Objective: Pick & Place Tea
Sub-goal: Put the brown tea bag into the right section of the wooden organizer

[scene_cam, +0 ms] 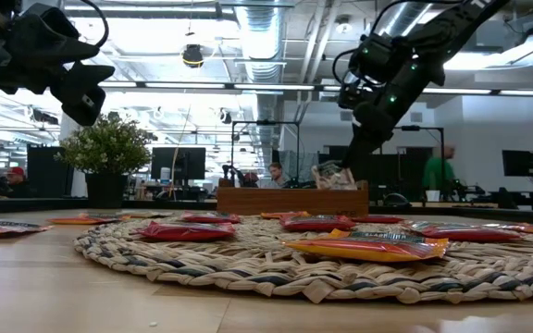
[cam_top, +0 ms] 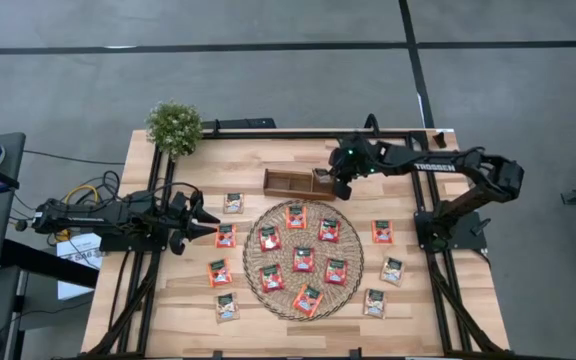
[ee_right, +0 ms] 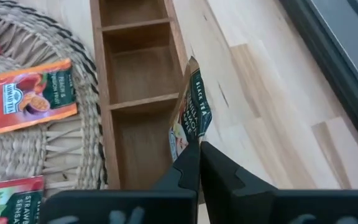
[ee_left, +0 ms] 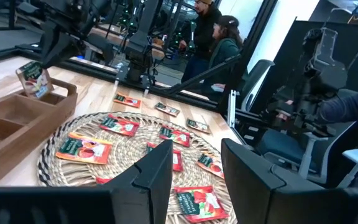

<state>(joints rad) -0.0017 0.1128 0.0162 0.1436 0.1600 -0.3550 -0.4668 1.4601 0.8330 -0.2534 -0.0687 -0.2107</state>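
Behind your table the office runs deep, with monitors, ceiling ducts and people seated at desks. Your right gripper (cam_top: pixel 340 186) hangs over the end slot of the wooden tray (cam_top: pixel 286 181), its fingers pinched tight on a pale tea sachet (ee_right: pixel 190 109) that stands on edge above that slot (the label reads black tea). Your left gripper (cam_top: pixel 208 222) waits near the table's left side, well apart from the tray, its jaws partly apart with nothing between them. On the round woven mat (cam_top: pixel 353 285) lie the red-orange sachets (cam_top: pixel 303 259), flat and scattered. More sachets (cam_top: pixel 382 232), red-orange and pale, rest on the bare table (cam_top: pixel 178 305) around the mat. A potted plant (cam_top: pixel 174 127) stands at the far left corner.
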